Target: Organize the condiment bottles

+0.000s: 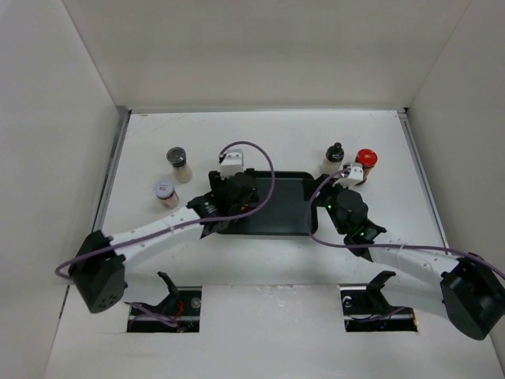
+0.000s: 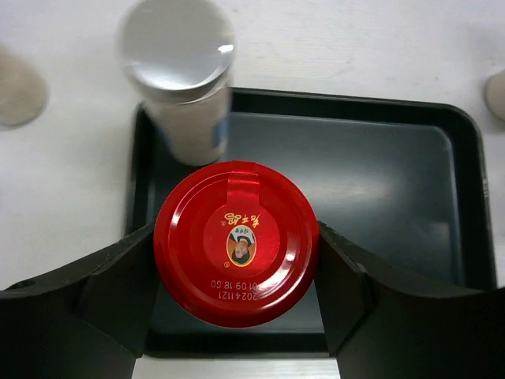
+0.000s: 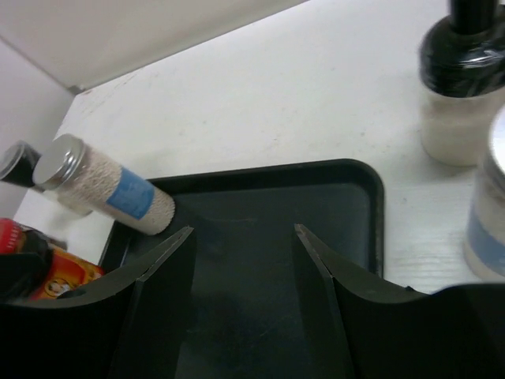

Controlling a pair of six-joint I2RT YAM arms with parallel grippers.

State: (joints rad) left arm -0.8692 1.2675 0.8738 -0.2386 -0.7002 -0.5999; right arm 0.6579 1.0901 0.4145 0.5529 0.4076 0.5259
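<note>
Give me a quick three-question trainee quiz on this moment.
1. True or false: the right gripper is holding something.
2. The jar in the left gripper has which cap: A silver, B red, C black?
3. Fill in: the silver-capped jar sits inside the black ___.
Key: 1 false; 2 B; 3 tray.
</note>
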